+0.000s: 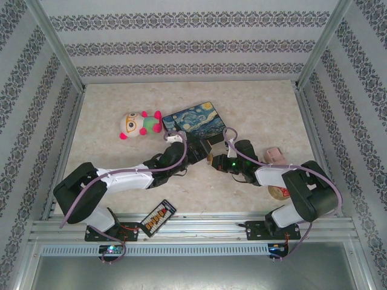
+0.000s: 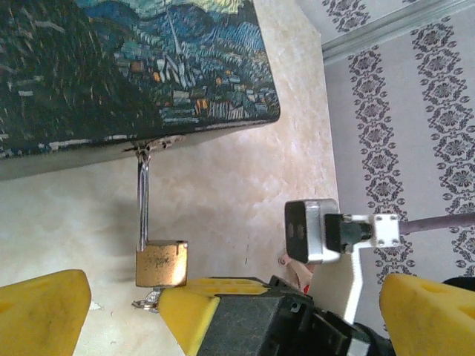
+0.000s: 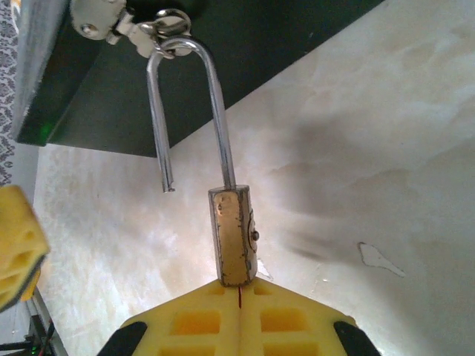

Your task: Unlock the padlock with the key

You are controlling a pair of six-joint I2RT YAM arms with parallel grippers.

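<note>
The small brass padlock (image 3: 234, 237) hangs by its silver shackle (image 3: 185, 96) from the hasp of the Starry-Night tin box (image 2: 133, 67). One shackle leg is free of the body, so the lock stands open. My right gripper (image 3: 239, 288) is shut, its yellow tips pressed against the underside of the padlock (image 2: 161, 263). A silvery bit of the key (image 2: 148, 300) sticks out beside those tips; the rest is hidden. My left gripper (image 2: 234, 297) is open wide, its fingers (image 2: 44, 315) either side of the padlock and the right gripper, touching neither.
The box (image 1: 193, 119) lies mid-table with a plush toy (image 1: 140, 124) to its left. A small abacus-like item (image 1: 158, 217) sits by the near edge. A pink object (image 1: 273, 155) and a tape roll (image 1: 278, 193) lie beside the right arm. Patterned walls enclose the table.
</note>
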